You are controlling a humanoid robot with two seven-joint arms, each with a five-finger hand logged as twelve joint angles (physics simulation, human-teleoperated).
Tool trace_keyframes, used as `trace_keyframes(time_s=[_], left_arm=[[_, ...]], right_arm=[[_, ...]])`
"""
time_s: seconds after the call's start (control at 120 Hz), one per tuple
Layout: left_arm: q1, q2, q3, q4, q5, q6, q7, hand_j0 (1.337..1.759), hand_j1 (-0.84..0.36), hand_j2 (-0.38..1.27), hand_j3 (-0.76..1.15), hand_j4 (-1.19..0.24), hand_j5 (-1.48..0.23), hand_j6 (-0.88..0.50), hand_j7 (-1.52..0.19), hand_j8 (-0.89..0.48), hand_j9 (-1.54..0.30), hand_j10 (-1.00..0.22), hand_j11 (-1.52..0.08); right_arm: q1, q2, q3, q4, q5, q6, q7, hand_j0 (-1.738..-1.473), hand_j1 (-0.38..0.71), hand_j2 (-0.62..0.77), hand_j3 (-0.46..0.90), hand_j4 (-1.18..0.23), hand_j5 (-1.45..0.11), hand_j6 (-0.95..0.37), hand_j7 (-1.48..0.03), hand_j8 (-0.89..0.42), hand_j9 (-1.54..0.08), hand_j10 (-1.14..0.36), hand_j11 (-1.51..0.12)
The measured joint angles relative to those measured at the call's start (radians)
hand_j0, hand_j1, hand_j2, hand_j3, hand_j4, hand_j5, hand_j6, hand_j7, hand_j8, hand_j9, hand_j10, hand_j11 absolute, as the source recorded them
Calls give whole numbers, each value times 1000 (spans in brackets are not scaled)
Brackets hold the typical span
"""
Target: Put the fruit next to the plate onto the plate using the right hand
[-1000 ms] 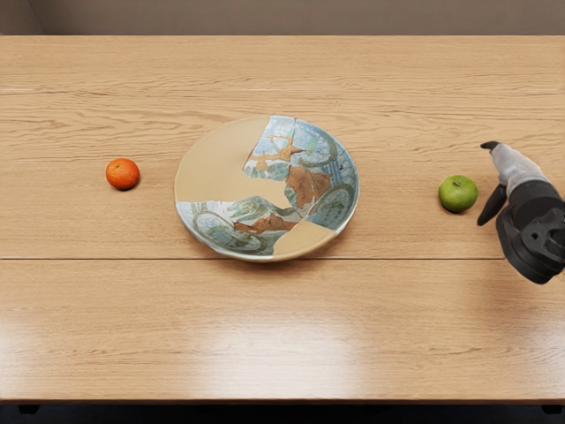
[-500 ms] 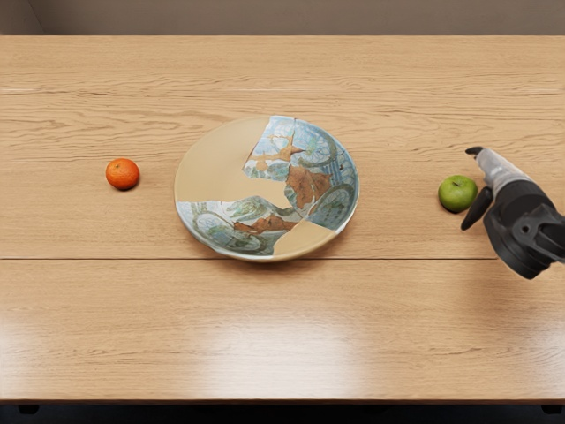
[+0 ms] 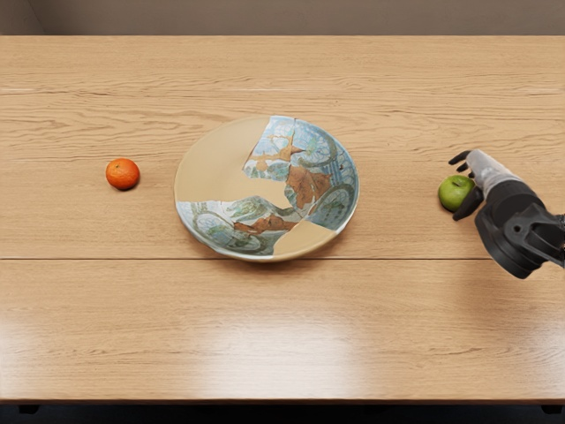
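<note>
Head view: apple [image 3: 454, 191] right of plate [image 3: 216, 163], right hand [image 3: 479, 175] beside.

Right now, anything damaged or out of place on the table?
Only the plate: jagged plain-tan patches cut across its blue pattern, like broken pieces or a faulty texture. The orange and green apple sit on the table, nothing spilled.

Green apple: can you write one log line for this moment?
right hand: open at green apple | green apple: on table, right of plate | orange: left of plate | left hand: unseen
</note>
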Motion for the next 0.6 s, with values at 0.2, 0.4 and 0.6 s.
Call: trace_keyframes(time_s=[0.2,0.4,0.6], left_arm=[[0,0,0,-1,0,0,0,1658,326,4,0,-20,-26,-20,-26,-20,-26,-20,-25],[0,0,0,-1,0,0,0,1658,326,4,0,-20,-26,-20,-26,-20,-26,-20,-26],[0,0,0,-1,0,0,0,1658,326,4,0,-20,-26,-20,-26,-20,-26,-20,-26]], right_arm=[[-1,4,0,0,0,0,0,-1658,48,-63,0,-336,-434,-337,-433,-336,-433,-336,-433],[-5,4,-1,0,-2,-1,0,-1658,70,-67,0,-354,-457,-355,-456,-354,-457,-354,-457],[-9,4,-1,0,-4,-1,0,-1658,166,-70,0,-438,-569,-440,-568,-439,-569,-438,-569]])
